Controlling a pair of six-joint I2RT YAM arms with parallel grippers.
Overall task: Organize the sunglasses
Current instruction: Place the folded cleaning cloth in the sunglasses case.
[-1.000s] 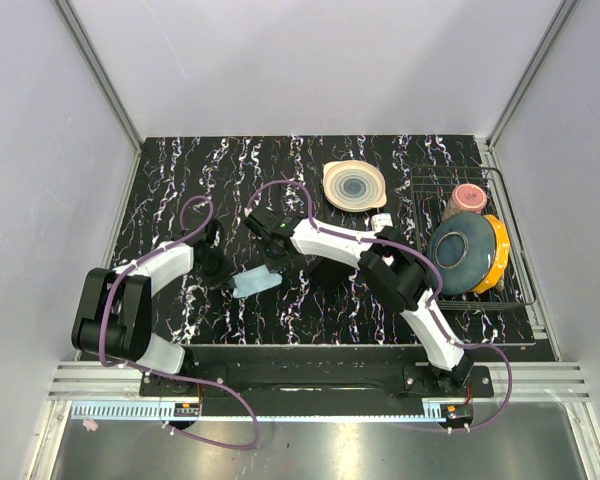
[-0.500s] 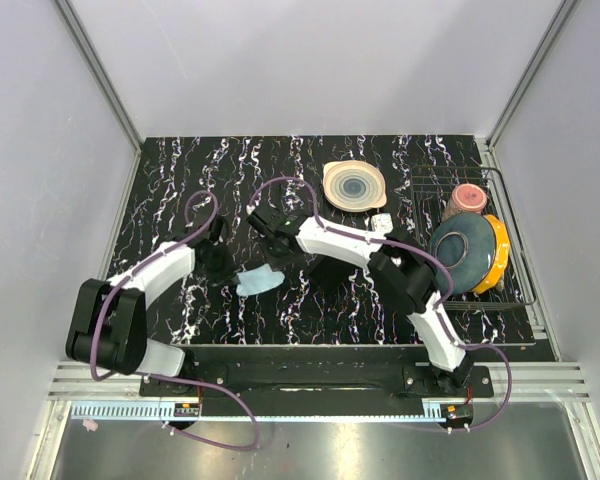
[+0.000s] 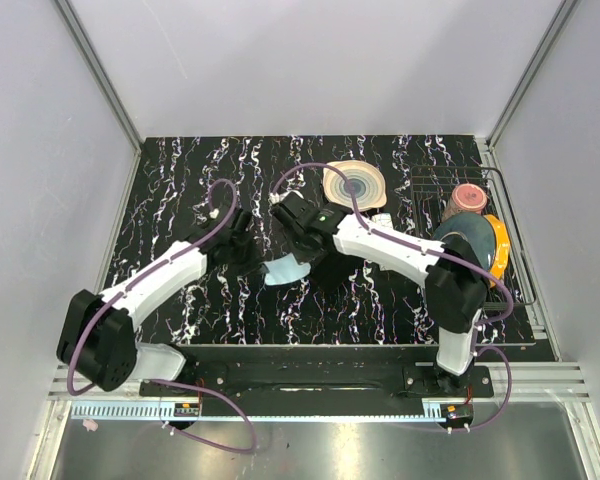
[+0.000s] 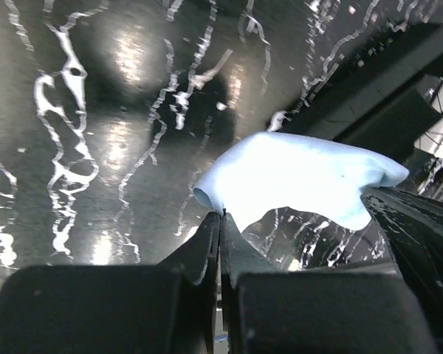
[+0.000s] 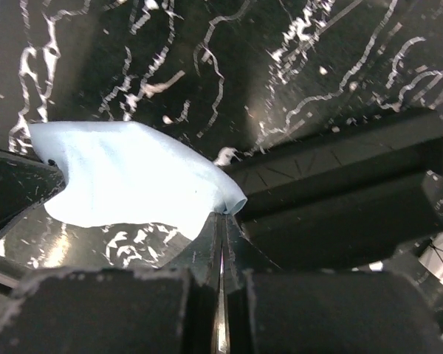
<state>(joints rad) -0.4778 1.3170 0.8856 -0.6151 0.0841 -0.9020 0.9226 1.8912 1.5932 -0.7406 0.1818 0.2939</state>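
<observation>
The amber sunglasses show in no view. A light blue cloth (image 3: 285,268) hangs stretched between my two grippers, above the table. My left gripper (image 3: 259,258) is shut on the cloth's left corner; in the left wrist view the jaws (image 4: 221,218) pinch the cloth (image 4: 303,173). My right gripper (image 3: 306,255) is shut on its right corner; in the right wrist view the jaws (image 5: 221,215) pinch the rolled edge of the cloth (image 5: 125,173). A flat black case (image 5: 340,184) lies just beyond the cloth and also shows in the left wrist view (image 4: 384,96).
A patterned plate (image 3: 354,186) lies at the back centre, with a small white box (image 3: 381,222) beside it. A wire dish rack (image 3: 526,262) at the right holds a blue plate (image 3: 462,256), an orange-yellow dish and a pink cup (image 3: 468,196).
Both arms have moved right and towards the table's middle. The cloth has travelled with them, from left of centre to beside the black case.
</observation>
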